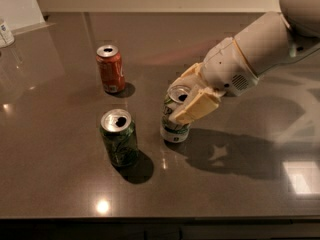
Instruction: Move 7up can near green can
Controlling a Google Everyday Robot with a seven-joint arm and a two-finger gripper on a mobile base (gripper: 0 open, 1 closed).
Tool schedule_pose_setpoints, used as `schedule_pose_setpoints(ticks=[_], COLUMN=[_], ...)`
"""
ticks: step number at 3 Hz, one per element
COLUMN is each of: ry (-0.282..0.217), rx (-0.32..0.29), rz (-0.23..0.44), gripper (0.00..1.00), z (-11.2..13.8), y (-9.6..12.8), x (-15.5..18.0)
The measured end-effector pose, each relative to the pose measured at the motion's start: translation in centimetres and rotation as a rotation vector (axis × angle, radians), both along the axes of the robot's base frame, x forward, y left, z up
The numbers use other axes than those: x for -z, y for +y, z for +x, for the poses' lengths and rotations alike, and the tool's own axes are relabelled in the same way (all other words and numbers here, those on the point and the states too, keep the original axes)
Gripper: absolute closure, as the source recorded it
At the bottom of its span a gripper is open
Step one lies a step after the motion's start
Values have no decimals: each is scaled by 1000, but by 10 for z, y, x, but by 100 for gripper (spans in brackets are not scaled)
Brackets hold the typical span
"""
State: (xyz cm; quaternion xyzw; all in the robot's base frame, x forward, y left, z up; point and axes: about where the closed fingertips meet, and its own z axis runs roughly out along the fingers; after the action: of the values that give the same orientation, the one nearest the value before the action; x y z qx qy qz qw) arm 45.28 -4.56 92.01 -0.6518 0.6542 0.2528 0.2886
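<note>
- Gripper [179,100]: cream two-finger hand on the pale arm that reaches in over the table [240,194]. Its fingers are closed on the upper body of the 7up can, with one finger [196,106] across the near side and the other behind.
- 7up can [174,130]: between the fingers, upright, with its open top showing. The base is at or just above the table; you cannot tell which.
- Green can [120,140]: upright, past the fingertips on the side away from the arm and slightly nearer the front edge. It is near the held can, with a clear gap between them.
- Orange-red can [111,70]: upright, past the fingertips and farther back, apart from both other cans.
- Bottle [5,32]: at the far corner, well apart from the fingers.
- Stage, by judgement: the carry looks nearly complete. You likely have only a short closing move and the release left.
- Risk one: if you push on too far, the held can or the leading finger could strike the green can and tip or shove it.
- Risk two: the grip is high on the can. If the base drags on the table, the can may tilt between the fingers and fall once you release.
- Risk three: if you open the fingers before the base is seated, the can could drop and topple toward its neighbour.
- Risk four: when the fingers draw back, the near finger could clip the released can.
</note>
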Motion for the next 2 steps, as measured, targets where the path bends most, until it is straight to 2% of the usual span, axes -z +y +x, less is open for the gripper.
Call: schedule_pose_setpoints(ticks=[1, 2], ry=[-1, -8], rx=[-59, -93], rz=[-19, -46], gripper=[100, 83], z=[-10, -19], y=[20, 30], x=[5, 9])
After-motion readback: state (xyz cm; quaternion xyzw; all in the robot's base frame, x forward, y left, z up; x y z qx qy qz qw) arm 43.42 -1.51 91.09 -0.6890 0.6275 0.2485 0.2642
